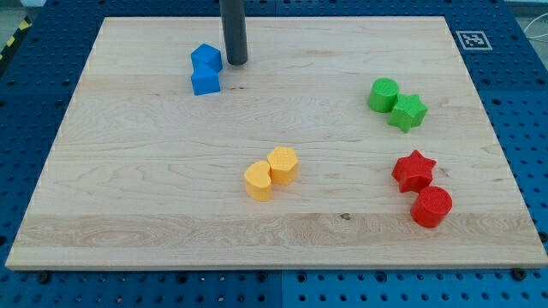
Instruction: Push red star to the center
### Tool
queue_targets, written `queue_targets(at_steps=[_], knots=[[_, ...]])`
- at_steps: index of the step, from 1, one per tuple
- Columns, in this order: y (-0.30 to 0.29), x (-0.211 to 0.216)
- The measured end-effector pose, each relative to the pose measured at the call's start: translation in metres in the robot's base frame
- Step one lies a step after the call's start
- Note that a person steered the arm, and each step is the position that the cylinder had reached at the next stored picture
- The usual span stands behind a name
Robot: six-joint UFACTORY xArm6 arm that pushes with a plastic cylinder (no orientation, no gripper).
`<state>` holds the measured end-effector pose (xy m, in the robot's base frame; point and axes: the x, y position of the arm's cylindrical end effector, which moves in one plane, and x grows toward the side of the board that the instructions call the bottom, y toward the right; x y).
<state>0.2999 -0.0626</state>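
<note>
- Nearest, at the view's lower right: red cylinder [431, 206], touching the red star [413, 170] just above it; star well right of the table [154, 214] centre.
- Near the middle, slightly low: two yellow blocks touching, a rounded yellow one [258, 181] and a yellow hexagon [282, 164].
- Farther right: green cylinder [383, 94] touching green star [408, 112].
- Far left: two blue blocks [205, 69] pressed together, shapes hard to make out.
- Just right of them, my tip [235, 62]; rod cut off by the view's top.
- No gripper here: just a bare rod.
- Top right corner: black-and-white square marker [473, 39], no readable writing.
</note>
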Motion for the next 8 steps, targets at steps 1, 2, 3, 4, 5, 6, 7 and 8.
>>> queue_targets(at_steps=[1,2,3,4,5,6,7,8], knots=[[0.0,0.0],[0.007,0.0],[0.033,0.0],[0.041,0.0],[0.087,0.002],[0.095,0.041],[0.095,0.055],[0.101,0.067]])
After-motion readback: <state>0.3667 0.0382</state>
